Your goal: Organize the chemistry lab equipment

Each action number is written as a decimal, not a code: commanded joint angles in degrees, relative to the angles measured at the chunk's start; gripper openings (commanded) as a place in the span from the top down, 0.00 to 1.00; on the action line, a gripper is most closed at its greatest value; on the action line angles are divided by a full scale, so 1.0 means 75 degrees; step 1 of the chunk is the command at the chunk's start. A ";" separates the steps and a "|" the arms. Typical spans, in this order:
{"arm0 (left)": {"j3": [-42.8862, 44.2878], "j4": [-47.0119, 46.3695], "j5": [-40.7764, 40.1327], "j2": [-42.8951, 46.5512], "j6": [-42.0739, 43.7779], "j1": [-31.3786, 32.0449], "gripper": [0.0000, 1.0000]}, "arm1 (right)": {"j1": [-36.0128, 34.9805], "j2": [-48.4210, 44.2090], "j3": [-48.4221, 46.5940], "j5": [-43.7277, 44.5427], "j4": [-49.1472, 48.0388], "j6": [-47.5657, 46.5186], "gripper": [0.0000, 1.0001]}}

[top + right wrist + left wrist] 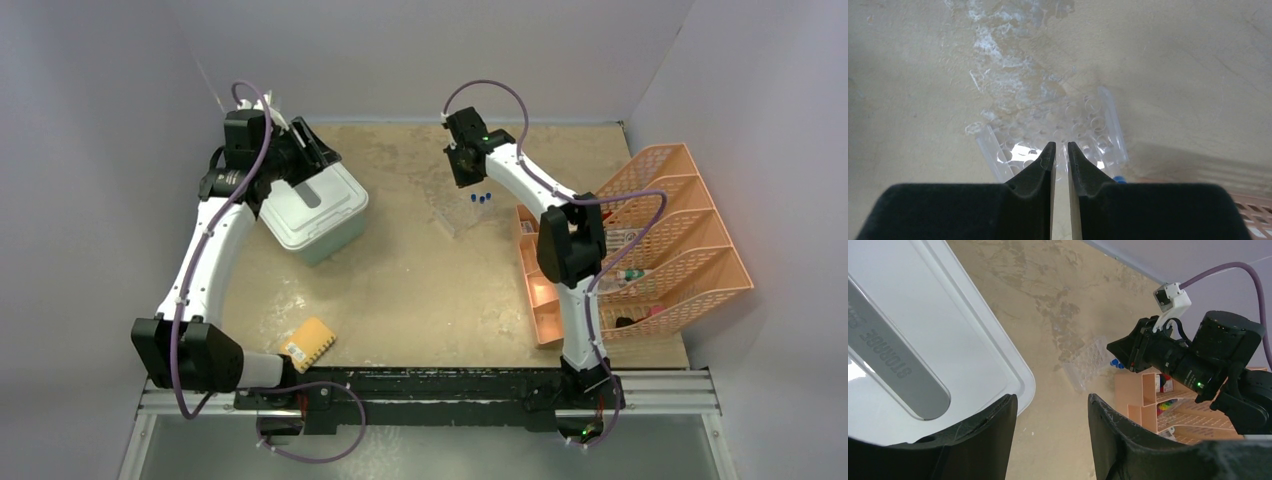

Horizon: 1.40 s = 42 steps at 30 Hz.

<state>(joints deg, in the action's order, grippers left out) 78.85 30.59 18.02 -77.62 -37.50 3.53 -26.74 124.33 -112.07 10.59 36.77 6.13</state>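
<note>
1. Table (420,290) – flat tan top, mottled with paler worn patches toward the centre and far side.
2. White lidded storage box (322,236) – stands on the far left part of the top.
3. Clear tube rack (458,216) – far centre, well apart from the box.
4. Peach mesh organiser (680,200) – along the right edge, near the rack.
5. Yellow-orange spiral notebook (308,343) – lies flat near the front left edge, on its own.

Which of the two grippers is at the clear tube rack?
The right gripper: its fingers point down at the clear tube rack. The left gripper, fingers half open, is at the white storage box instead.
</note>
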 commanded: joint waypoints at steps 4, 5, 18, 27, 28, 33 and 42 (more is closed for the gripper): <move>-0.0066 -0.0397 -0.0047 -0.0146 -0.0055 0.0205 0.47 | 0.0155 0.0121 -0.0577 0.0277 0.0333 -0.0268 0.83; -0.0071 -0.0399 -0.0050 -0.0166 -0.0052 0.0223 0.47 | 0.0164 0.0113 -0.0528 0.0280 0.0352 -0.0289 0.83; -0.0052 -0.0150 -0.0539 -0.0274 0.0136 0.0274 0.47 | 0.0179 -0.0349 0.0073 -0.0106 0.0647 -0.0958 0.87; -0.0142 -0.0091 -0.0574 -0.0314 0.0117 0.0268 0.47 | 0.0179 -0.0786 0.0366 -0.0173 0.0796 -0.1149 0.90; -0.0169 -0.0094 -0.0575 -0.0311 0.0112 0.0268 0.47 | 0.0179 -0.0817 0.0400 -0.0191 0.0785 -0.1190 0.90; -0.0212 -0.0112 -0.0563 -0.0316 0.0071 0.0268 0.47 | 0.0173 -0.0957 0.0609 -0.0289 0.0644 -0.1319 0.90; -0.0131 0.0031 -0.0809 0.0037 0.0185 0.0282 0.47 | 0.0179 -0.1640 0.0497 -0.0045 0.0610 -0.0592 0.79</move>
<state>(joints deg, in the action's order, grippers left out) 77.10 31.44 13.78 -80.03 -36.88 5.30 -25.43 119.31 -107.61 9.41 41.58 -2.20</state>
